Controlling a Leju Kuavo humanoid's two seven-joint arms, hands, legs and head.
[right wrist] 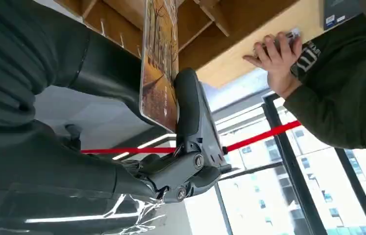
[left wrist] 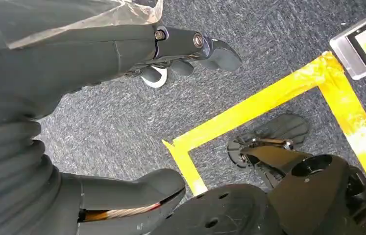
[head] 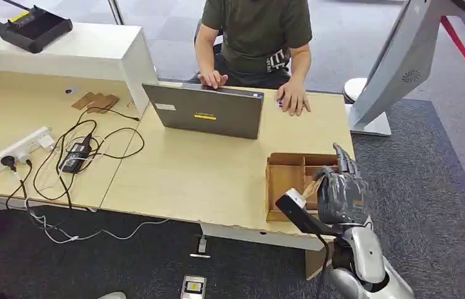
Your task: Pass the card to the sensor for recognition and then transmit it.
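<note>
The left hand (left wrist: 181,54) hangs over carpet, fingers apart, holding nothing. The right hand (head: 340,190) pinches the card (right wrist: 159,63) above the divided box (head: 286,177) at the table (head: 186,168) edge. Beyond stands a laptop (head: 208,111); a person (head: 254,37) sits behind it.

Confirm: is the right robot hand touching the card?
Touching. The right wrist view shows the card pinched between the right robot hand's thumb and fingers.

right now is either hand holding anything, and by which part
The right hand holds the card by one end, pinched between thumb and fingers over the wooden tray. The left hand holds nothing.
</note>
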